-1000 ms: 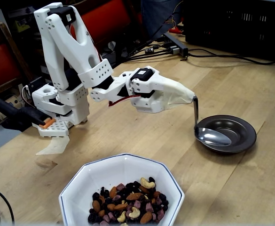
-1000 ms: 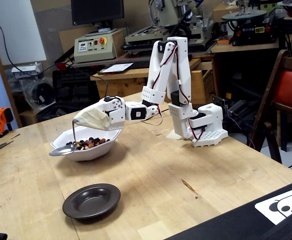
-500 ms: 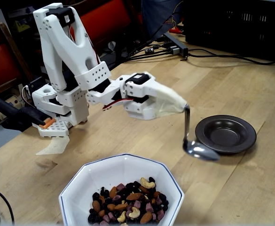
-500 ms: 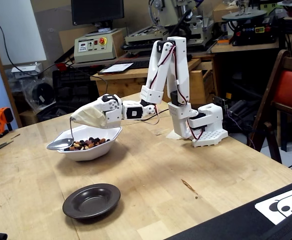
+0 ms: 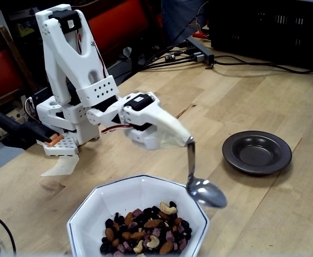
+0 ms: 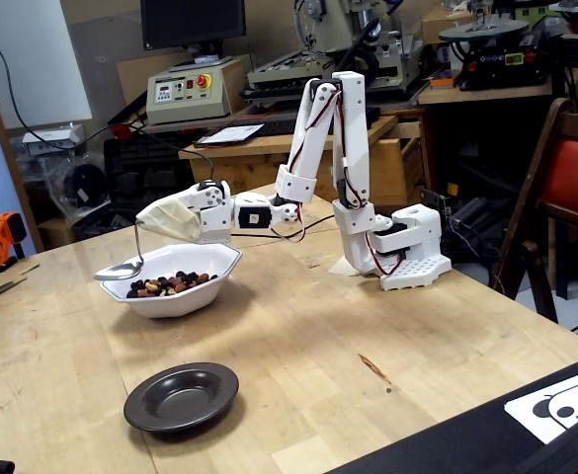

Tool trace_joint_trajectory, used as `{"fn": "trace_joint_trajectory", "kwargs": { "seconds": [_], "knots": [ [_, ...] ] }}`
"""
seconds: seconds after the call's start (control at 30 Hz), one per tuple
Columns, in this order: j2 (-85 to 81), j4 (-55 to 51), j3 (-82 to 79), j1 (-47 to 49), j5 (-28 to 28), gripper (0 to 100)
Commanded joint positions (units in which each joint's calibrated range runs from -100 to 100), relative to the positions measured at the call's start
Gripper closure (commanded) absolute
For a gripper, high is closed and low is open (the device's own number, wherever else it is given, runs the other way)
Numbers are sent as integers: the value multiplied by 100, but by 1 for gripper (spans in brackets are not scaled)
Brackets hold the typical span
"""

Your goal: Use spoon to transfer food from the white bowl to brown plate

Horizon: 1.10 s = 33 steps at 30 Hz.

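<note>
Gripper (image 5: 184, 138) clamped on spoon (image 5: 205, 191) handle, spoon empty over bowl (image 5: 140, 193) rim at 2 o'clock; plate (image 5: 257, 152) empty.

Food (image 5: 144, 232) in white bowl (image 5: 119, 198) on worktop (image 5: 263, 214). Spoon (image 5: 201, 186) hangs from gripper (image 5: 187, 140) above bowl's rim. Brown plate (image 5: 257, 152) sits well apart, right in a fixed view.
</note>
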<state>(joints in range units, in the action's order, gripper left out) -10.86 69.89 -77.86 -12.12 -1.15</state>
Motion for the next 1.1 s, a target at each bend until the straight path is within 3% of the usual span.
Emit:
{"fn": "trace_joint_trajectory", "kwargs": {
  "seconds": [0.0, 1.07],
  "knots": [
    [-90, 141, 344, -366, 39, 97],
    [-56, 141, 282, -1907, 24, 97]
  ]
}}
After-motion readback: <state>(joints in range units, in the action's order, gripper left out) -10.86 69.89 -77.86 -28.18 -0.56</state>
